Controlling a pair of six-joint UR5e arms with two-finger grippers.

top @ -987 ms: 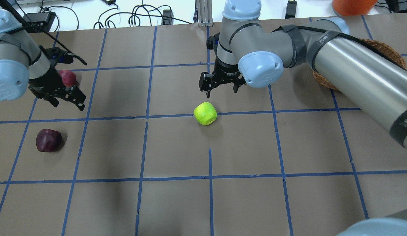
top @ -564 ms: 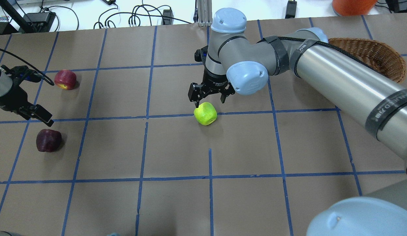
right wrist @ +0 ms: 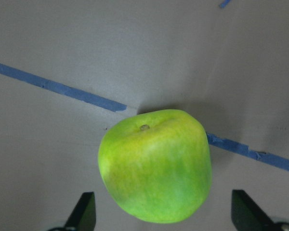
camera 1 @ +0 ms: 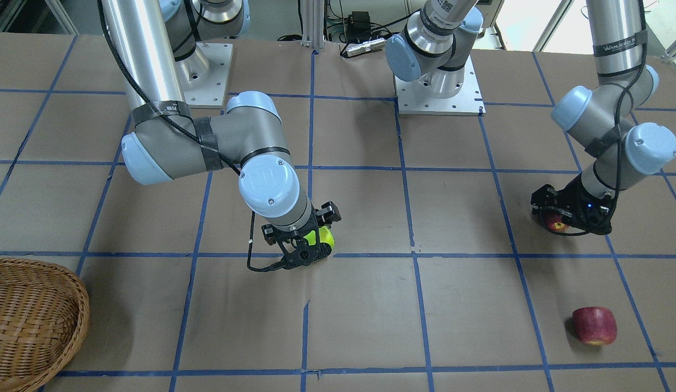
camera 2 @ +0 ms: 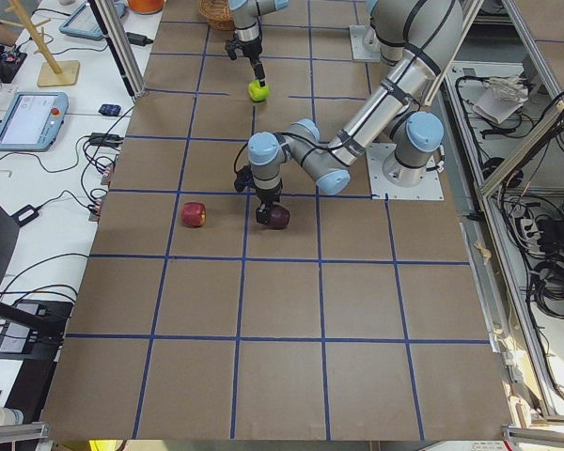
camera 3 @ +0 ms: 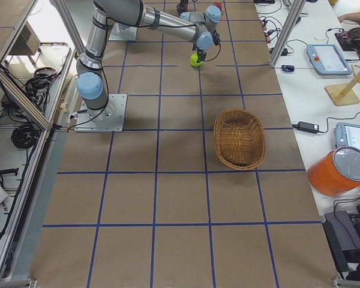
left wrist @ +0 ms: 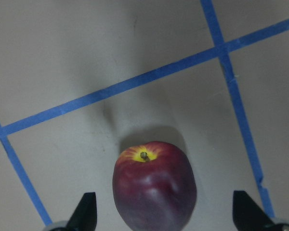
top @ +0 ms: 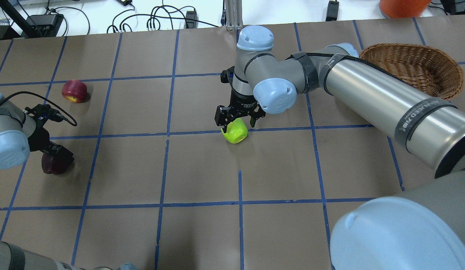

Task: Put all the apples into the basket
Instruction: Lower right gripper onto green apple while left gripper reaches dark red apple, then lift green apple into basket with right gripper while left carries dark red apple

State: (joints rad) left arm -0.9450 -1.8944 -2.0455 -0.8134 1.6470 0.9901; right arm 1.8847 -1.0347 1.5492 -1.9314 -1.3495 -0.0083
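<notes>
Green apple lies just below the down-pointing right gripper's spread fingers.

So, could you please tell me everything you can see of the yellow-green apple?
The yellow-green apple is smooth, glossy and slightly blocky. It is bright green, shading to yellow near its small brown stem pit, with no visible bruises. It lies tilted on the brown paper-covered table, over a blue tape line near the table's middle. The right hand is coming down above it, open. In the wrist view neither finger touches it.
</notes>
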